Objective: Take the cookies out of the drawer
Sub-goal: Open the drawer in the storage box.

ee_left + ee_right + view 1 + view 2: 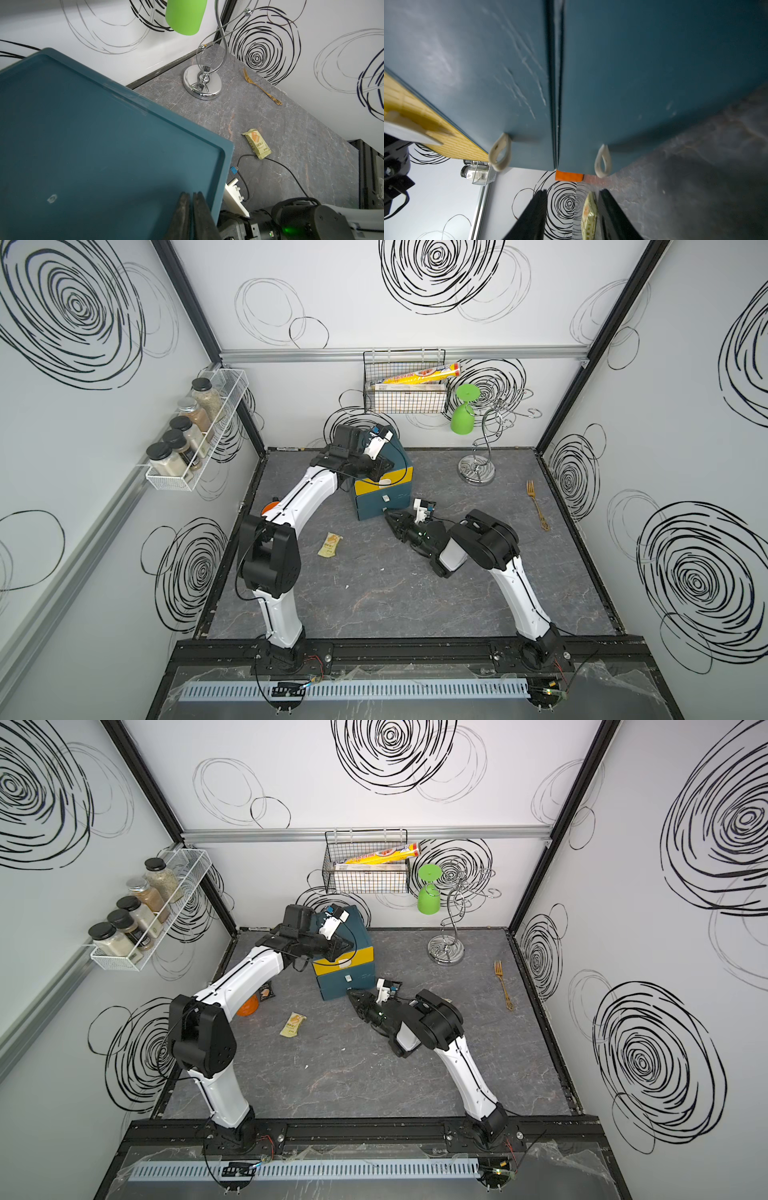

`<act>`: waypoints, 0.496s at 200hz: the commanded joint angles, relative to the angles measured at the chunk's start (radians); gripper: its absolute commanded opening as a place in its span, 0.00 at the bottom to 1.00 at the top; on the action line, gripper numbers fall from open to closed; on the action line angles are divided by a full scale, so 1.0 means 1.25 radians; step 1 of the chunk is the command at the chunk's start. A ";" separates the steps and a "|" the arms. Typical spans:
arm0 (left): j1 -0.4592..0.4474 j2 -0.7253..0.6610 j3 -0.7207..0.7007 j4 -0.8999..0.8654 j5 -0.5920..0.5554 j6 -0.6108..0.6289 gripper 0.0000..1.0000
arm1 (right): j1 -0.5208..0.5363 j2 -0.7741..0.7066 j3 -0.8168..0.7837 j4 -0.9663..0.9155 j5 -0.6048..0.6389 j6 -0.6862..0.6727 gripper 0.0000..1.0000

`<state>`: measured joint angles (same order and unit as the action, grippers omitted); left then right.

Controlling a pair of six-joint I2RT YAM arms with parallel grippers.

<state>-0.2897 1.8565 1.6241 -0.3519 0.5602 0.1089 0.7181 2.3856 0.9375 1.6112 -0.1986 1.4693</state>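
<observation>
My left pincer (191, 194) is closed, its two dark fingers pressed almost together with nothing showing between them. It hangs over the front corner of the teal drawer cabinet (400, 450), above its flat top; whether it touches the top I cannot tell.

My right pincer (572, 193) sits low, just in front of the cabinet, jaws apart and empty. It points at the two teal drawer fronts (488, 72), which lie flush with each other, shut. Each front carries a white loop handle (500, 154), and my fingertips are near these loops but apart from them. Above the teal fronts is the yellow drawer front (380, 483). What lies inside the drawers I cannot tell.

One pale yellow cookie packet (330, 544) with orange print lies flat on the grey tabletop (374, 593), outside the cabinet and between my two arms. In a top view a black packet (266, 992) lies on the table close to my left arm, just beside an orange object (248, 1006) that the arm partly hides.

A gold fork (538, 506) lies well off to my right.
</observation>
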 commanded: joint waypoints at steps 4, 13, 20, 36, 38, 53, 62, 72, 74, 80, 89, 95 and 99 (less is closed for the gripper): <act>0.003 0.033 -0.054 -0.181 -0.024 0.008 0.14 | 0.002 0.019 0.026 -0.021 0.002 -0.006 0.43; 0.003 0.033 -0.054 -0.182 -0.022 0.008 0.14 | 0.002 0.024 0.031 -0.026 0.001 -0.004 0.43; 0.004 0.033 -0.054 -0.183 -0.021 0.009 0.14 | 0.002 0.027 0.035 -0.027 -0.002 -0.003 0.42; 0.004 0.035 -0.055 -0.183 -0.019 0.010 0.14 | 0.002 0.029 0.038 -0.033 -0.002 -0.002 0.39; 0.003 0.035 -0.054 -0.182 -0.018 0.010 0.14 | 0.001 0.029 0.038 -0.035 -0.001 -0.001 0.39; 0.005 0.035 -0.055 -0.184 -0.020 0.010 0.14 | 0.001 0.026 0.027 -0.029 -0.009 0.000 0.39; 0.005 0.033 -0.058 -0.184 -0.020 0.012 0.14 | 0.000 0.018 0.009 -0.026 -0.005 0.000 0.39; 0.006 0.031 -0.060 -0.179 -0.020 0.010 0.14 | 0.000 0.007 -0.011 -0.029 0.001 -0.003 0.39; 0.006 0.032 -0.060 -0.179 -0.020 0.010 0.14 | 0.001 0.005 -0.015 -0.030 0.003 -0.003 0.40; 0.006 0.033 -0.059 -0.179 -0.019 0.010 0.14 | 0.000 0.003 -0.023 -0.033 0.009 -0.006 0.40; 0.006 0.035 -0.056 -0.179 -0.017 0.009 0.14 | 0.000 0.003 -0.027 -0.034 0.013 -0.010 0.42; 0.006 0.037 -0.055 -0.180 -0.016 0.007 0.14 | -0.001 0.003 -0.025 -0.040 0.015 -0.008 0.42; 0.006 0.038 -0.055 -0.180 -0.016 0.007 0.14 | -0.001 0.005 -0.024 -0.043 0.018 -0.005 0.43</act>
<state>-0.2867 1.8488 1.6142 -0.3542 0.5755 0.1093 0.7177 2.3978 0.9321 1.5944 -0.1963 1.4750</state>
